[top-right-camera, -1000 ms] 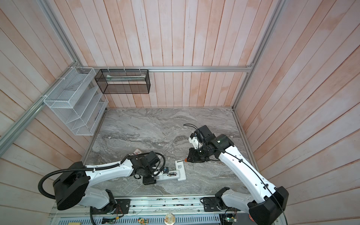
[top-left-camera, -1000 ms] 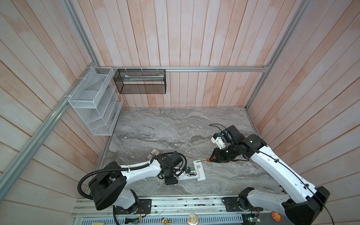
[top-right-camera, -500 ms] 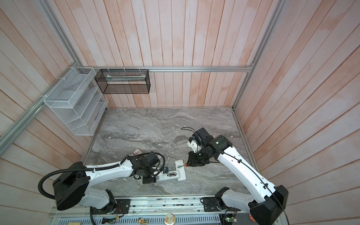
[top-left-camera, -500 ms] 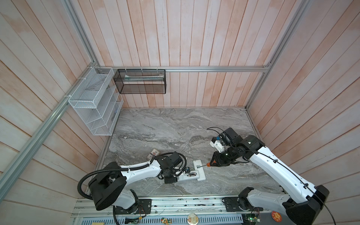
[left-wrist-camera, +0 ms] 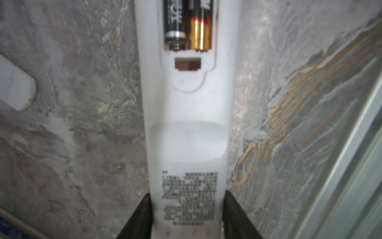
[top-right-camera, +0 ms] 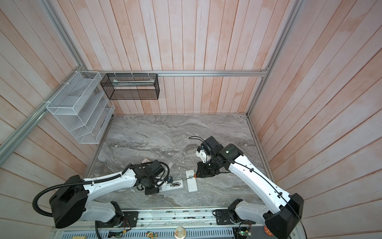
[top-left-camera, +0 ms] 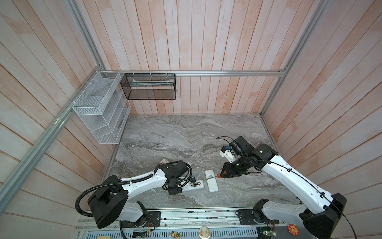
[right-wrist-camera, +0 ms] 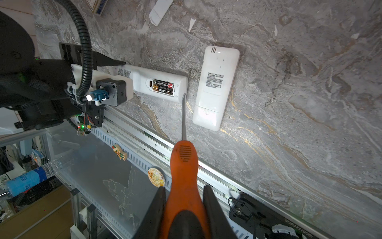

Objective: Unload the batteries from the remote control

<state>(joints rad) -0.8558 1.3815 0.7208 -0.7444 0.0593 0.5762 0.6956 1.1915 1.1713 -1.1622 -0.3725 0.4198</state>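
Note:
A white remote control (top-left-camera: 194, 184) (top-right-camera: 174, 184) lies back-up near the table's front edge, its compartment uncovered. Two black-and-gold batteries (left-wrist-camera: 187, 22) (right-wrist-camera: 163, 87) sit side by side inside. My left gripper (left-wrist-camera: 187, 194) (top-left-camera: 183, 187) is shut on the remote control's (left-wrist-camera: 188, 124) printed end, one finger on each side. My right gripper (right-wrist-camera: 184, 188) (top-left-camera: 225, 175) is shut on the orange handle of a screwdriver (right-wrist-camera: 184, 161) (top-right-camera: 195, 175). Its thin shaft points at the gap beside the remote control's (right-wrist-camera: 159, 84) open end; I cannot tell if it touches.
A second white remote (top-left-camera: 211, 180) (right-wrist-camera: 217, 87), back closed, lies just right of the first. A loose white cover (right-wrist-camera: 160, 9) (left-wrist-camera: 14, 89) and a small card (top-left-camera: 163, 161) lie behind the left arm. The metal front rail (top-left-camera: 186, 215) runs close by. Wire baskets (top-left-camera: 99, 107) hang at the back left.
The left gripper's jaws have closed in onto the remote control. The right arm has carried the screwdriver a little leftward and nearer, toward the two remotes.

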